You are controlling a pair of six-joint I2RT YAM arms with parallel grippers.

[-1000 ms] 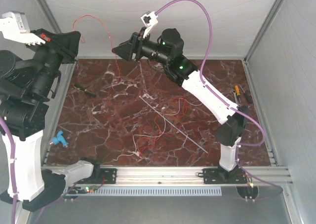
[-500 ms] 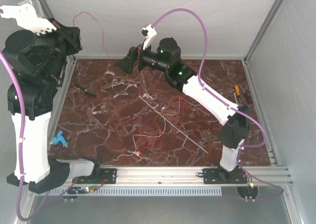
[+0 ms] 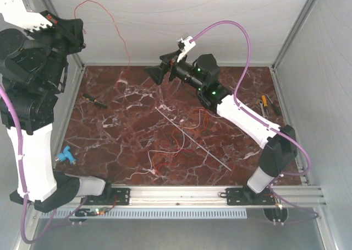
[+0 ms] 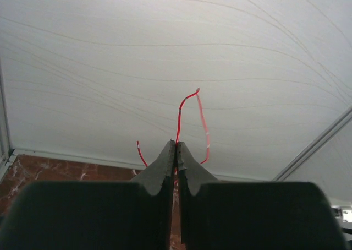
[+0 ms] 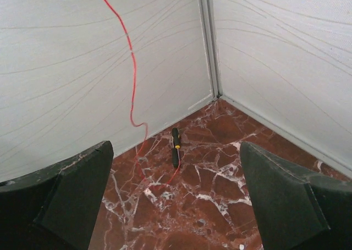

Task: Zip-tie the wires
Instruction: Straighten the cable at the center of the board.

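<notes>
My left gripper (image 3: 78, 23) is raised high at the back left, shut on a thin red wire (image 4: 187, 98). That wire (image 3: 113, 27) arcs over to the right and hangs down to the table near the back wall. It shows in the right wrist view too, as a red strand (image 5: 132, 68) trailing onto the marble. More wires (image 3: 176, 145), red and white, lie in loose curls mid-table. The pale zip tie (image 3: 192, 139) lies straight and diagonal across them. My right gripper (image 3: 149, 72) hovers at the back centre, open wide (image 5: 175, 151) with nothing between its fingers.
A black-and-yellow screwdriver (image 3: 94, 100) lies near the back left corner (image 5: 175, 148). A blue clip (image 3: 66, 155) sits at the left edge. Small tools (image 3: 266, 104) lie at the right edge. White walls close in the back and sides.
The left arm has lifted the red wire higher and further left. The right gripper has opened wide and drawn back to the right, away from the hanging wire.
</notes>
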